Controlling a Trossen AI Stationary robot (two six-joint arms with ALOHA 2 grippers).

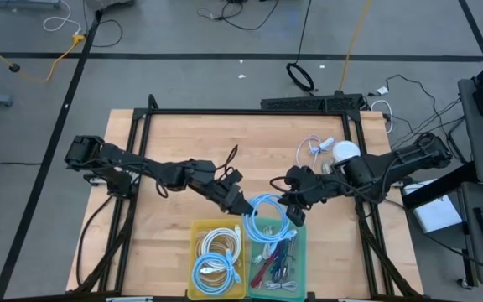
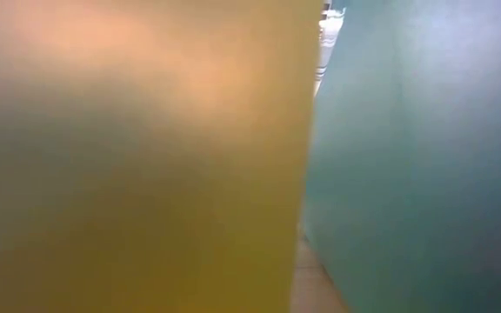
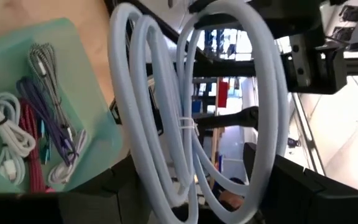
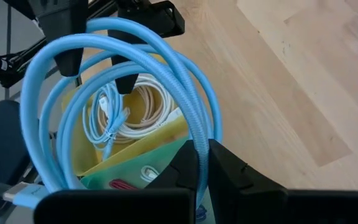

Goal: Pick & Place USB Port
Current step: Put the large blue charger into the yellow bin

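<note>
A light-blue coiled USB cable hangs in the air over the far end of the green bin, tied with a thin band. Its plug sticks out at one side. My right gripper comes in from the table's right and is shut on the coil. My left gripper comes from the left and is open. Its fingers stand on either side of the coil's strands on the side opposite my right gripper. My right gripper pinches the coil's bundled strands between its two fingers, slanting down from the table's right. The fingers lie across the strands. The coil stands on edge, lifted clear above the bins. Whether my left gripper touches the coil I cannot tell.
The yellow bin holds white and blue coiled cables; the green bin holds several red, purple and white ones. Both bin walls fill the low view. A white cable and a white round thing lie at the far right.
</note>
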